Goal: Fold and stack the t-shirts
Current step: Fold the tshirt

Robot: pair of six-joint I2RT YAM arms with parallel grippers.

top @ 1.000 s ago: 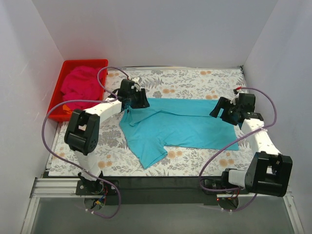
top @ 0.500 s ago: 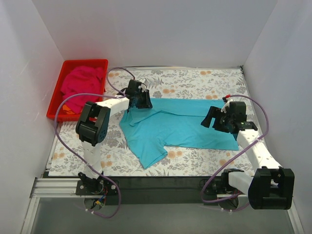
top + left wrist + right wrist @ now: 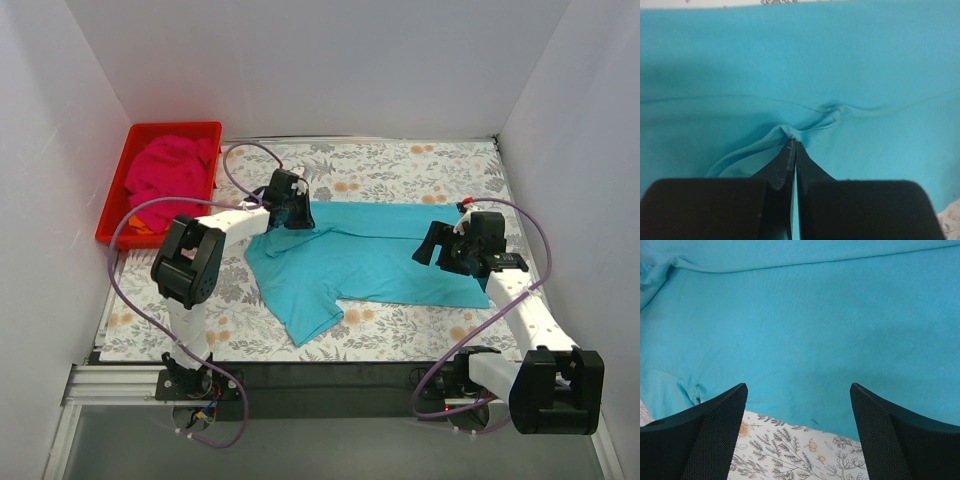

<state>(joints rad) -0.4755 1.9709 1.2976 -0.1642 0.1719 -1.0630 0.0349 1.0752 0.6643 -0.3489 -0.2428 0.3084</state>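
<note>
The turquoise-blue t-shirt [image 3: 370, 260] lies spread on the flowered table, one sleeve pointing to the near edge. My left gripper [image 3: 287, 212] is at its far left corner, shut on a pinch of the blue cloth [image 3: 790, 133], which bunches at the fingertips. My right gripper [image 3: 443, 247] is open above the shirt's right part. In the right wrist view the shirt [image 3: 805, 325] fills the top, with a tiny dark mark [image 3: 814, 421] near the hem. The magenta-pink t-shirt [image 3: 168, 175] lies crumpled in the red tray.
The red plastic tray [image 3: 112, 215] stands on the far left corner of the table. White walls close in the left, back and right. The flowered tablecloth [image 3: 400, 160] shows behind the shirt and along the near edge.
My left gripper has moved a little right along the shirt's far left corner, holding the cloth. My right gripper has moved left and nearer, over the shirt's right part.
</note>
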